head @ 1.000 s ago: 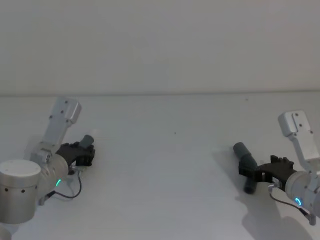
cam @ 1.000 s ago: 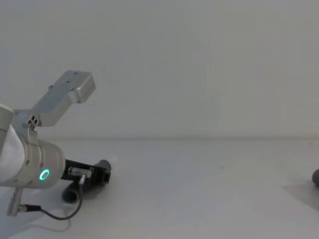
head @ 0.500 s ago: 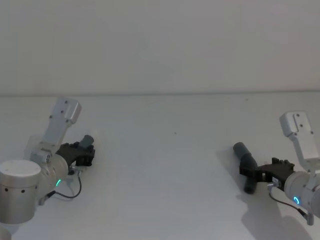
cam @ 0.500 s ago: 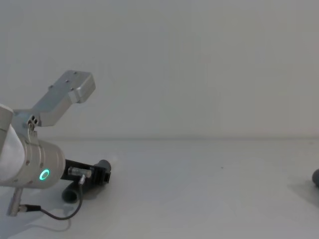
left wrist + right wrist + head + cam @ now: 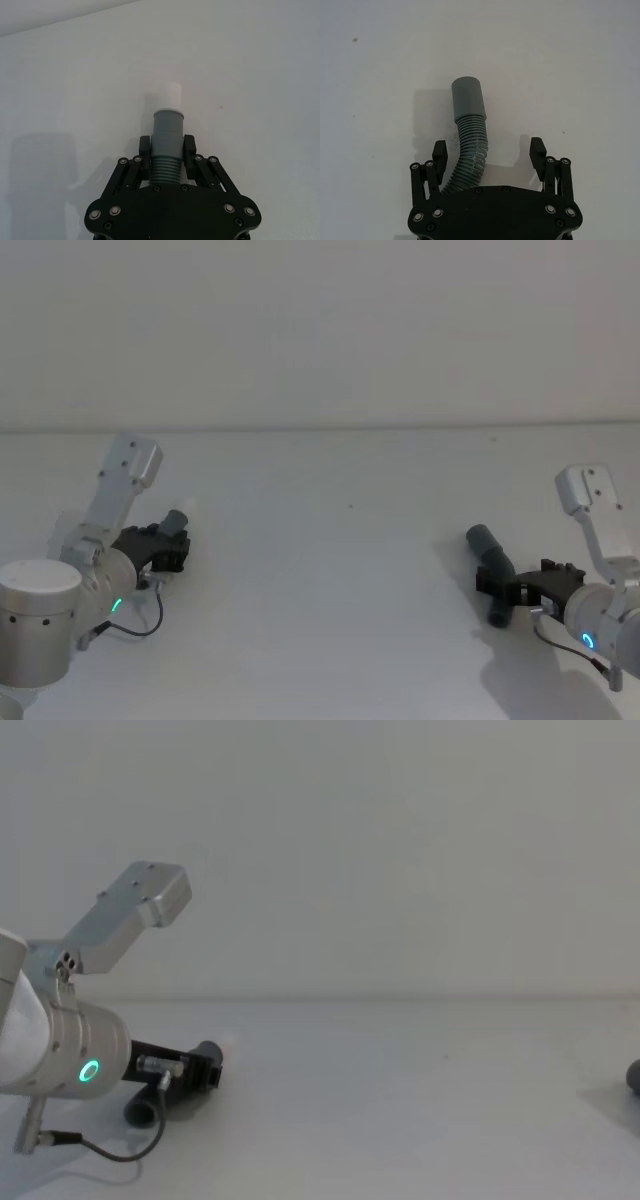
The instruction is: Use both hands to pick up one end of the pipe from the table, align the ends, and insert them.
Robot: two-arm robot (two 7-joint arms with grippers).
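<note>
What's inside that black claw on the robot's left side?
The left gripper clamps a grey tube piece, white tip sticking out ahead. Its ribbed rear runs under the gripper's body, so that end is hidden.

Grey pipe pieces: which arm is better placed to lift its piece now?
Left. The left black pincer is shut on the dark grey tube with the white tip, ready to lift. The right black pincer stands open around the ribbed grey open-ended tube, ungripped.
</note>
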